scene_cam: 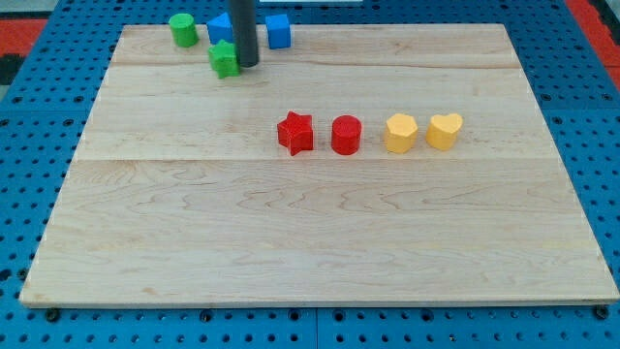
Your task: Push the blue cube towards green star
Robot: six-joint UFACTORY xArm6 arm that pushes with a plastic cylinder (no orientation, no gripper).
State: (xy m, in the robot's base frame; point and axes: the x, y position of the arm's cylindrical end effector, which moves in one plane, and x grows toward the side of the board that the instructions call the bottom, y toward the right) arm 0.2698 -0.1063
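The green star [224, 58] lies near the view's top left on the wooden board [320, 233]. My dark rod comes down from the top edge, and my tip [248, 64] rests just right of the green star, touching or almost touching it. A blue block [220, 27] sits right behind the star and is partly hidden by the rod, so its shape is unclear. The blue cube [279, 31] sits right of the rod, near the board's top edge.
A green cylinder [181, 29] stands left of the blue blocks. In the middle, a row runs left to right: red star [295, 133], red cylinder [346, 135], yellow block [400, 133], yellow heart [445, 130].
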